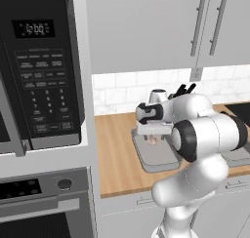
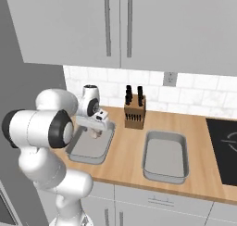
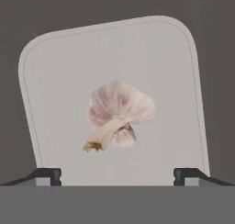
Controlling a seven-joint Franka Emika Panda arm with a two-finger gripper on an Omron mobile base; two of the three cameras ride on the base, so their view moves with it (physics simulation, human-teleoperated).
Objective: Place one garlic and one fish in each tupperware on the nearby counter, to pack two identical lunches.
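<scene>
With the pincer (image 3: 117, 175) spread wide above it, the garlic (image 3: 117, 114) lies mid-frame in the hand view inside the left tupperware (image 2: 88, 148), the second tupperware (image 2: 165, 156) at center-right on the counter (image 2: 125, 151), knife block (image 2: 134, 110) behind them.

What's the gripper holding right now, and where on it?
Nothing. The gripper is open above the garlic, which lies in the left tupperware.

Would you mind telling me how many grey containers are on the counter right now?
2. One container sits below the gripper, left of the knife block, with a garlic bulb in it. The other container lies to its right, beside the cooktop. The arm may hide other things.
</scene>
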